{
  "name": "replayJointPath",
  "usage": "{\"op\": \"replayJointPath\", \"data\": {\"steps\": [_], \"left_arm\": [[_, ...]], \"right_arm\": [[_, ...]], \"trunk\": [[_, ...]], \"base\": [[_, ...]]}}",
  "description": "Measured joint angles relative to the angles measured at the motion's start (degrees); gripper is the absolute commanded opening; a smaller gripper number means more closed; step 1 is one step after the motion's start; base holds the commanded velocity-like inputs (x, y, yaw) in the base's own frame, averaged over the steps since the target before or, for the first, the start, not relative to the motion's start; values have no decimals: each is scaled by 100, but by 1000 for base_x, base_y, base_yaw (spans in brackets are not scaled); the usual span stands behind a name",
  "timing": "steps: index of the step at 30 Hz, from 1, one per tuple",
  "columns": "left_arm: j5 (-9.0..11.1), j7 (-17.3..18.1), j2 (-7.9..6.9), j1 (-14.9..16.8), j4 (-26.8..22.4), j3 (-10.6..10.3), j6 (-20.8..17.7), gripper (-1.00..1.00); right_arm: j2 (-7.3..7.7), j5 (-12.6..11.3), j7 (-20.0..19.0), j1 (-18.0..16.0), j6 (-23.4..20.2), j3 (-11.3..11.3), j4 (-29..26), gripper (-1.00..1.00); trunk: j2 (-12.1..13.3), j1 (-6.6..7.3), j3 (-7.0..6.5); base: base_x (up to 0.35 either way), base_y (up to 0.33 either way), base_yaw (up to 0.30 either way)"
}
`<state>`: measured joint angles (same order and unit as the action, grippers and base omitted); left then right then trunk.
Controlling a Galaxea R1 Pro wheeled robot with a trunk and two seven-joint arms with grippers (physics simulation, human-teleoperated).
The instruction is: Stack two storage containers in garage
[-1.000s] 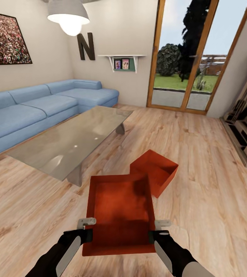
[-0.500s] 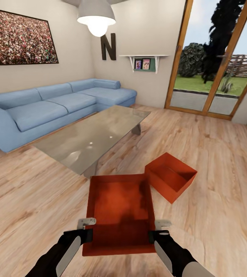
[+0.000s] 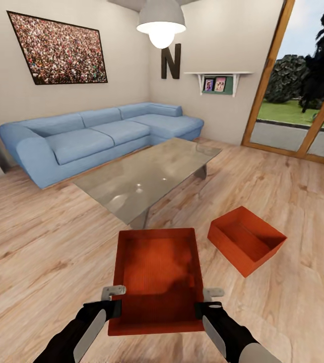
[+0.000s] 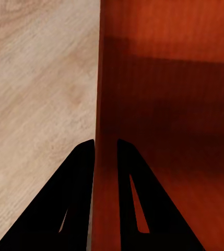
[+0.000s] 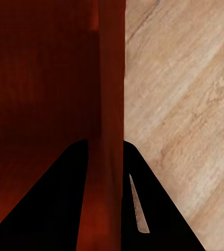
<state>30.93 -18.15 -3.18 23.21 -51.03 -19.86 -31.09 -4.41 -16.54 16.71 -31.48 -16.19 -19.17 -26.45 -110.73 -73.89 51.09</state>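
Orange bin (image 3: 156, 272) pinched by both side walls, left gripper (image 3: 114, 300) and right gripper (image 3: 205, 301) clamped on it, second bin (image 3: 246, 239) on the plank floor (image 3: 41, 252) just right of it, glass table (image 3: 146, 176) beyond

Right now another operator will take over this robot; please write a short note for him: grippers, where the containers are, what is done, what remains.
Left gripper: shut on the left wall of the held container.
Right gripper: shut on its right wall.
Held container: open side up, carried in front of the robot above the wood floor.
Second container: on the wood floor, ahead to the right, near the glass coffee table.
Done: first container is picked up.
Left: carry it to the garage and set it down, come back for the second one, stack it on top.
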Motion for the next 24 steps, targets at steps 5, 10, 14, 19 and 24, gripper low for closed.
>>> {"op": "replayJointPath", "data": {"steps": [5, 10, 14, 19, 24], "left_arm": [[2, 0, 0, 0, 2, -1, 2, -100], [8, 0, 0, 0, 3, -3, 15, -100], [2, -2, 0, 0, -2, 0, 2, -100], [-2, -2, 0, 0, -8, 3, -3, -100], [8, -2, 0, 0, -1, -1, 11, -100]], "right_arm": [[0, -2, 1, 0, 0, -1, 0, -100], [2, 6, 3, 1, -5, 1, -13, -100], [1, -4, 2, 1, -2, -2, -6, -100], [1, -7, 2, 1, -2, -2, -8, -100], [2, 7, 1, 1, -5, 3, -15, -100]], "trunk": [[0, 0, 0], [-79, -43, 36], [-120, -66, 54], [-201, -110, 90], [-319, -175, 143]], "base": [[0, 0, 297], [0, 0, 297], [0, 0, 297], [0, 0, 297], [0, 0, 297]]}}
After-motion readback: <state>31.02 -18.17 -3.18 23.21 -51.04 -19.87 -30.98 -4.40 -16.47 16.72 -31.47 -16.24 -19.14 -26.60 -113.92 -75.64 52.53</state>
